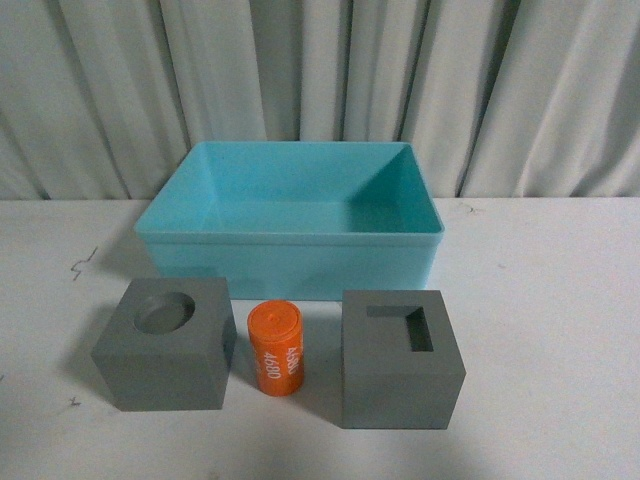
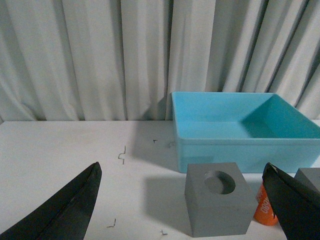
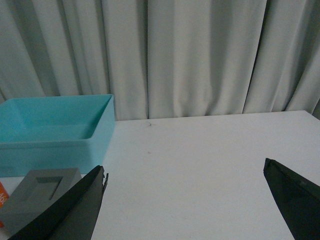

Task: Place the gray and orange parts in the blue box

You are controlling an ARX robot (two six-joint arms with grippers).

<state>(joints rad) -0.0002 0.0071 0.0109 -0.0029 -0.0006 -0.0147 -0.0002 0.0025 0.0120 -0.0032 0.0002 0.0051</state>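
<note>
Lined up on the bench (image 1: 560, 300) before the blue box (image 1: 290, 237): round-recess gray cube (image 1: 165, 365), orange cylinder (image 1: 277, 350), rectangular-recess gray cube (image 1: 400, 385). Left gripper (image 2: 182, 166), right gripper (image 3: 185, 166) spread wide, grasping nothing.

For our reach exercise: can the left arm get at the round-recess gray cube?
Likely yes: the left gripper is open, facing the round-recess gray cube, and nothing stands between them.

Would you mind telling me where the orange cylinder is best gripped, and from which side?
Probably from above, closing on its curved front and back. The cylinder stands upright, close between the left cube and right cube, leaving little room beside its curved flanks.
</note>
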